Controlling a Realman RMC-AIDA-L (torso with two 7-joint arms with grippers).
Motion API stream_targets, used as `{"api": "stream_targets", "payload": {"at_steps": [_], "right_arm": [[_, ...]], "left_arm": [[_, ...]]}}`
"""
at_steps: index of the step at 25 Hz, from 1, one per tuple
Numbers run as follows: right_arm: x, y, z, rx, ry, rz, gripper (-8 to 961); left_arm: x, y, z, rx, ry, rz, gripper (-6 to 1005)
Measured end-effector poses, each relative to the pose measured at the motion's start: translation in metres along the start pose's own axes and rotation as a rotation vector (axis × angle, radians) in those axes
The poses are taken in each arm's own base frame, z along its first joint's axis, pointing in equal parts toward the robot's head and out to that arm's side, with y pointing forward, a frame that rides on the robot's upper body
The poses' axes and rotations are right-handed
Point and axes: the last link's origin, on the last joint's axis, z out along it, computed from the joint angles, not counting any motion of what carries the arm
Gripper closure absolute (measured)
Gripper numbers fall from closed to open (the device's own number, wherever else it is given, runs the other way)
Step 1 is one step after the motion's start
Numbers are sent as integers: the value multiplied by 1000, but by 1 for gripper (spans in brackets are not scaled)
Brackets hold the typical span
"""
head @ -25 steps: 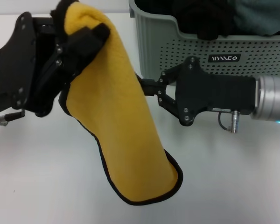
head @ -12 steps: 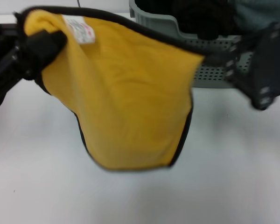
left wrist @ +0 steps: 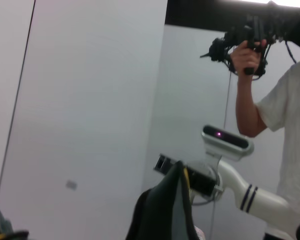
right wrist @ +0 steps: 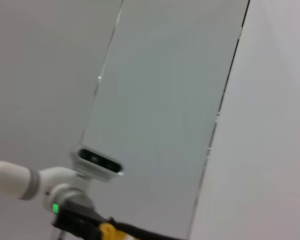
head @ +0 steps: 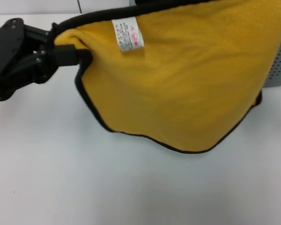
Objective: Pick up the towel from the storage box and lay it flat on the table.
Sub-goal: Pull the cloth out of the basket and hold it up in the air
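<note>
Hanging spread above the plain white table (head: 61, 187), one mustard-yellow plush towel (head: 187, 84) has its left corner clamped in the black left gripper (head: 68, 54); its black-trimmed lower edge clears bare tabletop; one grey-green perforated storage box (head: 278, 65) peeks far right.

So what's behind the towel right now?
The towel, held by the left gripper, covers nearly all of the box; only its perforated right side shows. Its contents and the right gripper are hidden.
</note>
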Motion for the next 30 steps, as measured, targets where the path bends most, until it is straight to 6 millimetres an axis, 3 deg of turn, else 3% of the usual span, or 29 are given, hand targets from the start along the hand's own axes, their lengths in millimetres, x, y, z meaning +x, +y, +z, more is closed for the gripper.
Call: {"api": "stream_targets", "payload": {"at_steps": [8,13,22,27,30], "right_arm": [[5,15,-11,-77,29,139,944],[14,4,-15,-26,51,157,944],[21,-16,-1,-13,52,151,944],[23,5,-12,-69,64,197,944],[17,26,-22,-118,43,214,944]], "left_arm": [[-13,1,8,-11,-167,-108,970],[-2,-2,12,-4,-260,-101,970],[22,-13,17,71,-364,-1,970],[23,-6,16,52,-389,7,970],[21,26,10,-62,-375,1,969]]}}
